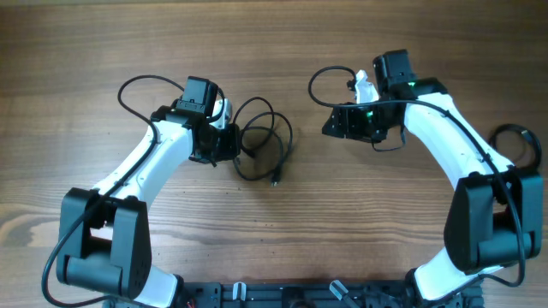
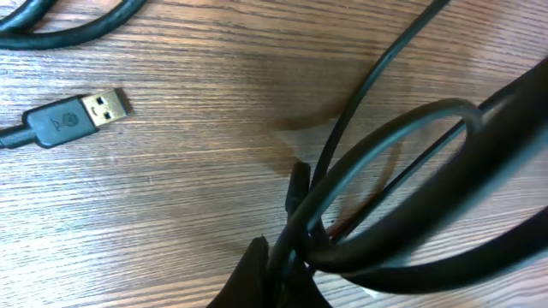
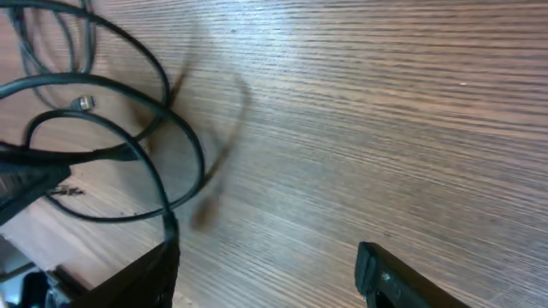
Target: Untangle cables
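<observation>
The cables (image 1: 261,141) lie as thin black loops on the wooden table between the two arms, with one plug end (image 1: 275,181) pointing toward the front. My left gripper (image 1: 226,142) is at the left side of the loops and is shut on several strands of the cables (image 2: 377,162), pinched at my left gripper (image 2: 287,267). A loose USB plug (image 2: 86,111) lies flat to the upper left. My right gripper (image 1: 329,126) stands to the right of the tangle. Its jaws are wide apart at my right gripper (image 3: 265,274), with only bare wood between them. A cable strand (image 3: 163,184) runs down beside its left finger (image 3: 137,278).
Each arm's own thicker black wire arches beside its wrist, the left one (image 1: 130,85) and the right one (image 1: 318,84). Another black cable (image 1: 524,139) lies at the right edge. The arm bases and a black rail (image 1: 291,295) stand along the front edge.
</observation>
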